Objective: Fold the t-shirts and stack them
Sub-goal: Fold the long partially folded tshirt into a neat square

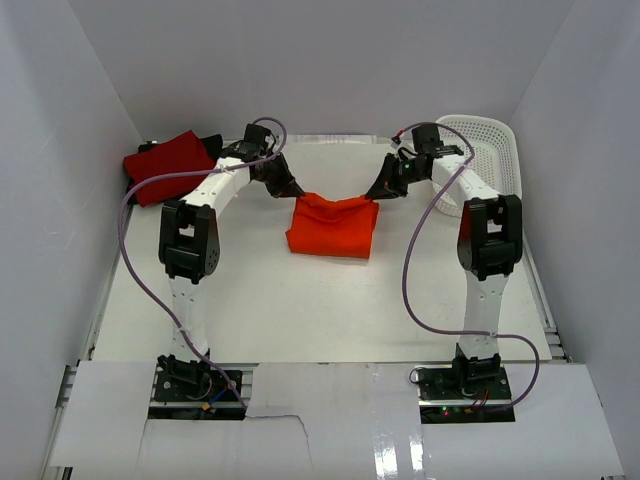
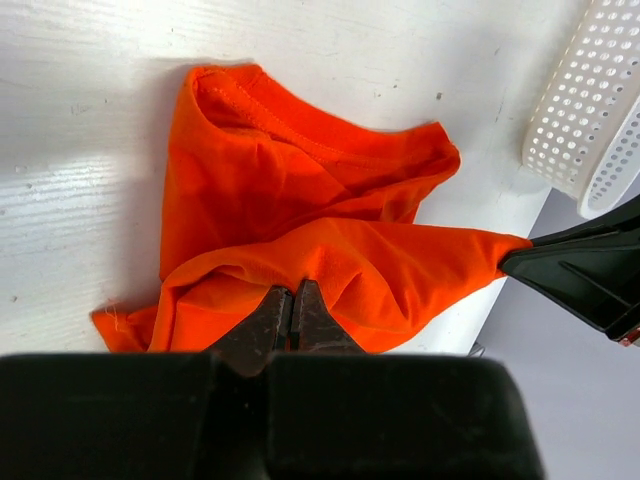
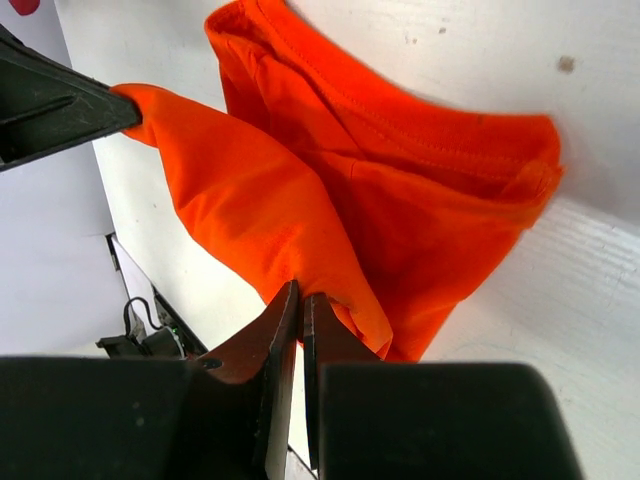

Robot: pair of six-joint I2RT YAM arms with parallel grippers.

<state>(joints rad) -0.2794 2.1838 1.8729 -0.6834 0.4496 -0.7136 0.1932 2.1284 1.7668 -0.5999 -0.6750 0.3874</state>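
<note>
The orange t-shirt [image 1: 332, 228] is sagging, soft and creased, between the left gripper [image 1: 297, 191] and right gripper [image 1: 373, 195], each clamping tight on a top corner. Its lower folds are resting on the table [image 1: 300, 310]. A perforated basket [image 1: 490, 150] is standing just outside the right gripper.

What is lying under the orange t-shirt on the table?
Only the white table shows around the orange t-shirt, whose far edge the left gripper and the right gripper hold up. The surface beneath the cloth is covered.
</note>
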